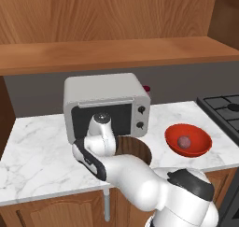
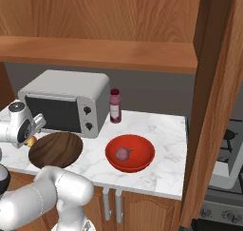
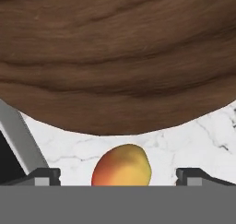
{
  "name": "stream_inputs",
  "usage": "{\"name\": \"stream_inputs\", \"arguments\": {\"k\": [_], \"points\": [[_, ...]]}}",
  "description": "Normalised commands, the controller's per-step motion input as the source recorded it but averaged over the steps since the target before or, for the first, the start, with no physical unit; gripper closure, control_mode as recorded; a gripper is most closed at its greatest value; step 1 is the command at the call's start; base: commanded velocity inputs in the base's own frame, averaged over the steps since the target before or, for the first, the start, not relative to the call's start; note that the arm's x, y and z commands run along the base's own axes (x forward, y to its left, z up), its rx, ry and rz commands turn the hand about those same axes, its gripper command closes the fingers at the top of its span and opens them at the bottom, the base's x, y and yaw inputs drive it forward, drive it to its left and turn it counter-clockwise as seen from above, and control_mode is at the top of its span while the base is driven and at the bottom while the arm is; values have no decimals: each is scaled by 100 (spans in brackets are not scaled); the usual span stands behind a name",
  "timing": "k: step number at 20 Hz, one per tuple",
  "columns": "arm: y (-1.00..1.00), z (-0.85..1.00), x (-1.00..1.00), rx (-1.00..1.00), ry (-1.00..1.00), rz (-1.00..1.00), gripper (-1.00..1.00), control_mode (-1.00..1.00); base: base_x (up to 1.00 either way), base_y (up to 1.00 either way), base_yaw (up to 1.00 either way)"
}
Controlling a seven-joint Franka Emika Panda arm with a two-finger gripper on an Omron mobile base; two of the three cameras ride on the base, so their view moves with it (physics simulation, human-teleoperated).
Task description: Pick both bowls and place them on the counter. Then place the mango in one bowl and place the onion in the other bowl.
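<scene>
Hand view: small oval orange-yellow mango with reddish blush (image 3: pixel 122 167) lies on the white grey-veined marble bench (image 3: pixel 193 140), centred betw. the two dark finger tips of the gripper (image 3: pixel 119 176). Jaws wide open, nothing in them; one tip each side of the fruit, clear gaps both sides. Mango's long axis looks tilted a bit vs. the line betw. the tips, lower half cut off so can't be sure.

Just beyond the mango: wide dark brown wood-grained bowl (image 3: pixel 115 57), rim near the fruit but a strip of marble shows between, so apart.

Right base view: arm low at bench's left end, beside the silver toaster oven (image 2: pixel 66 101); an orange speck by the hand is prob. the mango. Glossy red bowl (image 2: pixel 129 152) sits well to the right w/ the small round purplish-red onion (image 2: pixel 123 153) already inside.

Judgement: mango is straight ahead of the jaws, approach lined up; next = advance over it & close. Wooden bowl is the short hop after.
</scene>
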Motion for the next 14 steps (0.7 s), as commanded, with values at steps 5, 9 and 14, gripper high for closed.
{"name": "stream_inputs", "arguments": {"k": [5, 9, 14], "points": [[33, -1, -14, 5, 4, -19, -100, -100, 0, 0, 0], [34, -1, -11, 5, 4, -19, -100, -100, 0, 0, 0], [37, 0, -3, 4, 6, -19, -100, -100, 0, 0, 0]]}}
